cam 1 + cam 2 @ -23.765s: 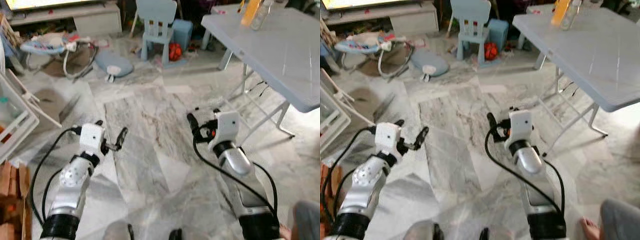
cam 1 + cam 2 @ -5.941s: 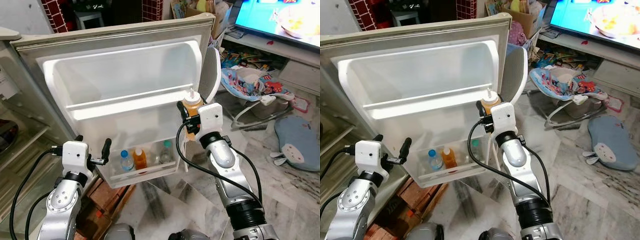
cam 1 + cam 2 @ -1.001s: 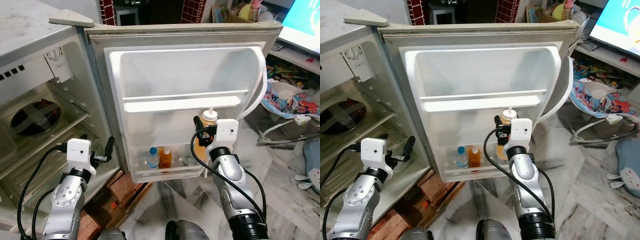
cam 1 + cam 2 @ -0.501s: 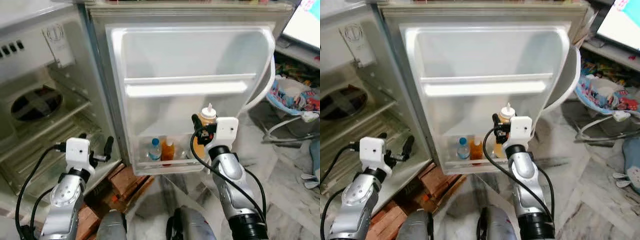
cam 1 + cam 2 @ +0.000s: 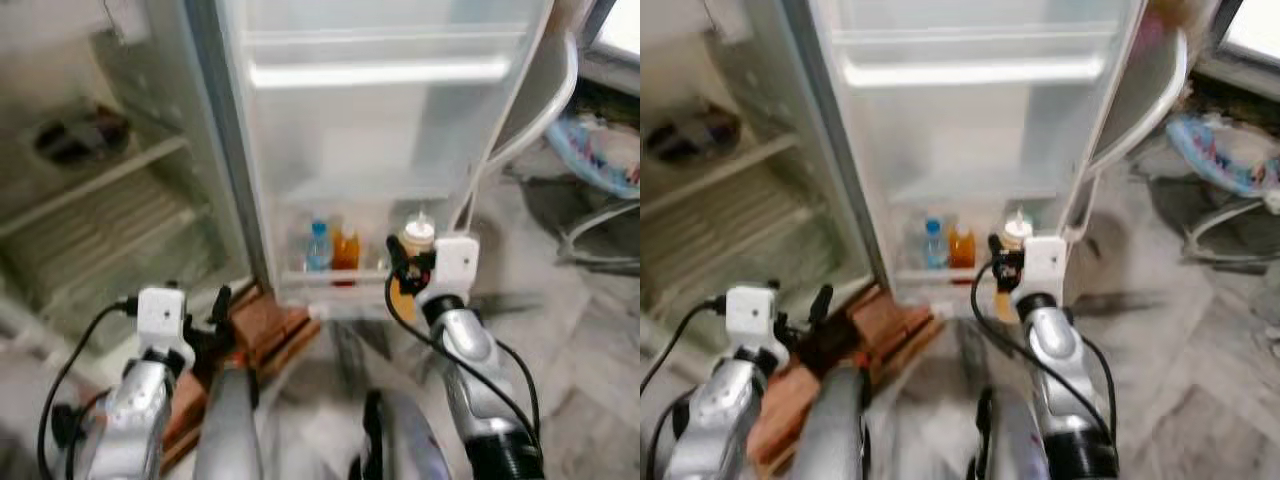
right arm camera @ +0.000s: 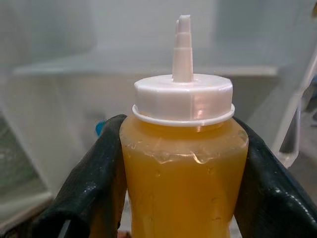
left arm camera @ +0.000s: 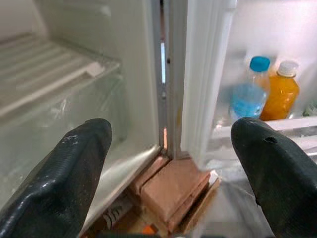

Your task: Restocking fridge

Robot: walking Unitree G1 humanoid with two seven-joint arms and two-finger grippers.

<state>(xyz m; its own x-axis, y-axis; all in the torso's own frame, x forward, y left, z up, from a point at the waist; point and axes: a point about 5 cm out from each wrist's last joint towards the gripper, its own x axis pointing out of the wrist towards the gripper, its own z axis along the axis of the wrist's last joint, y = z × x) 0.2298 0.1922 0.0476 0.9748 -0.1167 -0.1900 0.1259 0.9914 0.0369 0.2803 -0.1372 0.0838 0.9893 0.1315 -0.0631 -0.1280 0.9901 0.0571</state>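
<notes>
Squeeze bottle of orange liquid sits upright, clamped in the right gripper, nozzle up. Door's bottom shelf lies just ahead and slightly left of it, beside the water bottle and orange bottle. Left gripper is spread, empty, low by the bricks, farther off.

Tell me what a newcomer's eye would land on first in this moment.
The orange squeeze bottle with its white nozzle cap, clamped upright in the right gripper, held just in front of the open fridge door. Behind it, the door's bottom shelf holds a blue-capped water bottle beside a small orange drink bottle. The left gripper hangs open near the bricks.
</notes>
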